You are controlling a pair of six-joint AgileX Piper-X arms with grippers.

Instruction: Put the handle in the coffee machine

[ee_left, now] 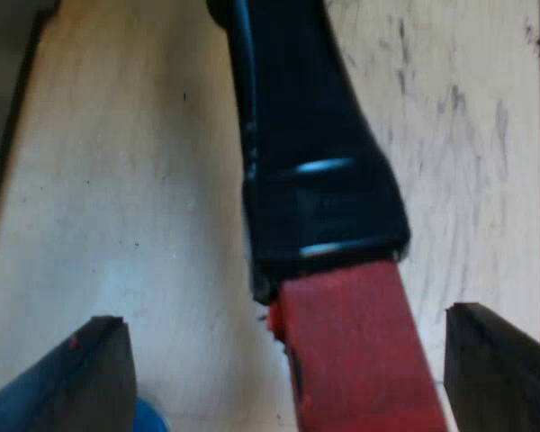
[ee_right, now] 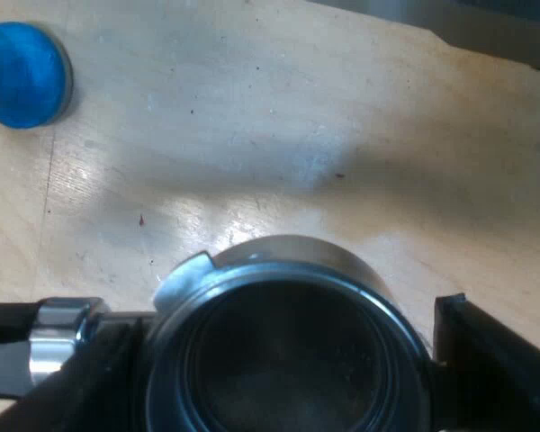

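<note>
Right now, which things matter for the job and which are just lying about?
Job: holder with its red-ended handle; right gripper clamped on it; left gripper open around the handle.
Lying about: blue tamper on the table.

I read this as a bench set up for making coffee, though I cannot tell whether it stands in a kitchen, a lab or a workshop. What I go on is the pale wooden worktop (ee_right: 252, 117), glossy in patches and marked with grey scuffs and dark specks around the metal holder (ee_right: 288, 360) and its dark handle (ee_left: 315, 162) with the red end (ee_left: 360, 360). A blue tamper (ee_right: 22, 74) stands on the same wood, well apart from the holder.
</note>
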